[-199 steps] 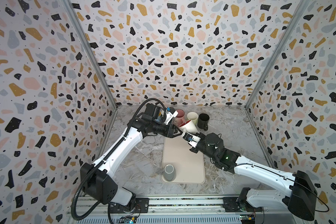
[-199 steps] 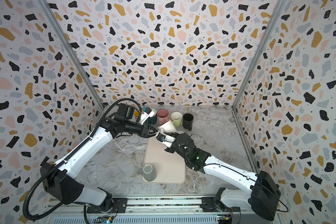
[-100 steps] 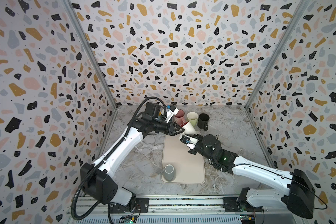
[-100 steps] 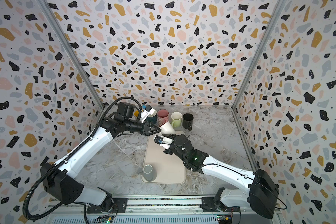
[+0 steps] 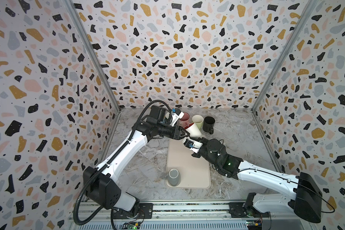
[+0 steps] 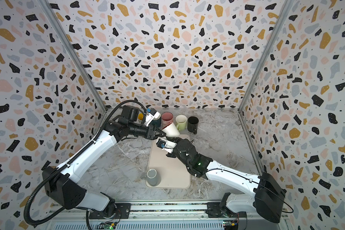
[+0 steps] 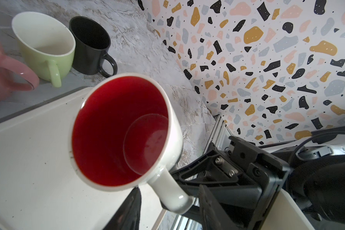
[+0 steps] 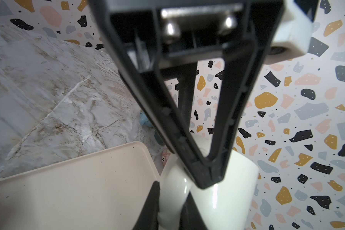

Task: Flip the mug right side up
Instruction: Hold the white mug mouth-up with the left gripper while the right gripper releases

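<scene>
A white mug (image 5: 192, 128) (image 6: 171, 130) with a red inside hangs tilted over the far end of the beige mat (image 5: 187, 165), its mouth facing up and to the left. My right gripper (image 8: 170, 203) (image 5: 196, 138) is shut on the mug's handle (image 8: 173, 189). My left gripper (image 7: 169, 188) (image 5: 185, 134) stands open. Its fingers (image 7: 129, 207) straddle the same handle (image 7: 171, 191) with gaps on both sides. In the right wrist view one left finger tip rests against the mug's wall (image 8: 229, 199).
A grey cup (image 5: 173, 177) (image 6: 153, 177) stands at the near end of the mat. Pink (image 7: 0, 65), pale green (image 7: 46, 49) and black (image 7: 90, 45) mugs stand upright in a row along the back. Patterned walls close in the left, back and right sides.
My right wrist has shifted a little to the left, while the gripper has stayed at the mug's handle. The mug and my left gripper have hardly moved.
</scene>
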Motion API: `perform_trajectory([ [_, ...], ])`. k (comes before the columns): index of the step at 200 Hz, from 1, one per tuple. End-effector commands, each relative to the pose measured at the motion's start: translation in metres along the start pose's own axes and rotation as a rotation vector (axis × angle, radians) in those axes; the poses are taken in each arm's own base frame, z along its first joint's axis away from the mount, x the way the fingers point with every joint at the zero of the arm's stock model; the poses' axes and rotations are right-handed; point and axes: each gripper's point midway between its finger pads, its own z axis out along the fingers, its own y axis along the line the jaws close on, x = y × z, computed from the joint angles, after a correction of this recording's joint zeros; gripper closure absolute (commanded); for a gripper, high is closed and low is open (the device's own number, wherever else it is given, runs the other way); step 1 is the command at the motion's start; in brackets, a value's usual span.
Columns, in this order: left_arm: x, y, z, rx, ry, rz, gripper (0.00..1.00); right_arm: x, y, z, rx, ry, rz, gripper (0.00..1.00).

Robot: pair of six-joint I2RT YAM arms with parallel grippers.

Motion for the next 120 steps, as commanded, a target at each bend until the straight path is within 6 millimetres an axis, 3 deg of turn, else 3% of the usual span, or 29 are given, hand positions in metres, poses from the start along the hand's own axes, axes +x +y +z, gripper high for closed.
perform_trajectory([
  [1, -0.005, -0.004, 0.004, 0.026, -0.006, -0.005, 0.52, -0.046, -0.029, -0.008, 0.114, -0.130, -0.009, 1.00],
  [120, 0.011, 0.012, 0.019, 0.017, 0.053, -0.062, 0.62, -0.054, -0.022, -0.009, 0.194, -0.136, -0.114, 1.00],
])
